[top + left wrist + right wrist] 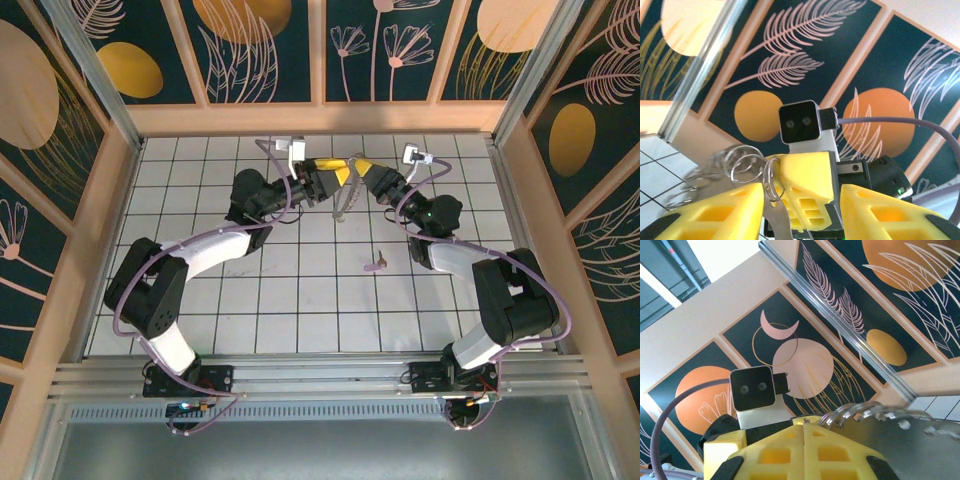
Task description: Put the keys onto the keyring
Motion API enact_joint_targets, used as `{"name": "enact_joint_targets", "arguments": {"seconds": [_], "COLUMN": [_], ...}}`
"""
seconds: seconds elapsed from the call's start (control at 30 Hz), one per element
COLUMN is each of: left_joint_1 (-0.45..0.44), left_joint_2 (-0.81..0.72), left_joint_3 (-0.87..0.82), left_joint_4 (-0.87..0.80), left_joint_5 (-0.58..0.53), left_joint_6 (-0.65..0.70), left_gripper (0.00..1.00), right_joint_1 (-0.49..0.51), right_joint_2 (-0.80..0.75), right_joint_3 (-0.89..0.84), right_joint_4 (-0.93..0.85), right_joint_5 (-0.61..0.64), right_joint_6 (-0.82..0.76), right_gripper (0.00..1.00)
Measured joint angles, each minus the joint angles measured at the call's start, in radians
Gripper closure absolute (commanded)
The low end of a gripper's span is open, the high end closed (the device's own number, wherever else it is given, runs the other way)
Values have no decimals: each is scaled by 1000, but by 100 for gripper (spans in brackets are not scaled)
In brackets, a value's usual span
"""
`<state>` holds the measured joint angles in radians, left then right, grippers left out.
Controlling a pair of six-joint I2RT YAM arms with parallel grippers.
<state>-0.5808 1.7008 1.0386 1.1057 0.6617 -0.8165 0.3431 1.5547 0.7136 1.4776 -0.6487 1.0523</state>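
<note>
Over the far middle of the tiled floor [300, 300] my two yellow grippers meet tip to tip. My right gripper [362, 172] [804, 432] is shut on the keyring [343, 203], whose silvery wire coils [860, 412] curl out beside its fingers, blurred, with flat grey metal below them. In the left wrist view my left gripper [801, 200] [335, 178] stands open, its jaws either side of the right gripper's fingers [805, 172]. The keyring's loops [747, 162] sit just above the left jaw's tip. A small mauve-pink key [376, 264] lies alone on the floor, below the grippers.
Wooden rails and patterned dark panels [320, 50] wall in the tiled floor on three sides. Lilac cables [270, 215] loop along both arms. The arm bases stand on the metal rail [320, 375] at the near edge.
</note>
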Motion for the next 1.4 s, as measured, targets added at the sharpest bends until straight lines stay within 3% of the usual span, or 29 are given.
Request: {"name": "enact_joint_targets", "arguments": {"seconds": [0.2,0.87,1.4], "left_joint_1": [0,-3,-7], "left_joint_2": [-6,63,80], "left_joint_3": [-11,29,58], "left_joint_4": [28,62,69], "left_joint_5": [-44,-15,-8], "left_joint_6": [-13,-61,-79], "left_gripper": [60,71,97], "right_joint_1": [0,13,19], "right_joint_2": [0,0,0], "right_joint_3": [0,0,0], "right_joint_4": [0,0,1], "right_joint_5": [-1,-8,-7], "right_joint_6": [0,1,0], "right_gripper": [100,100,100]}}
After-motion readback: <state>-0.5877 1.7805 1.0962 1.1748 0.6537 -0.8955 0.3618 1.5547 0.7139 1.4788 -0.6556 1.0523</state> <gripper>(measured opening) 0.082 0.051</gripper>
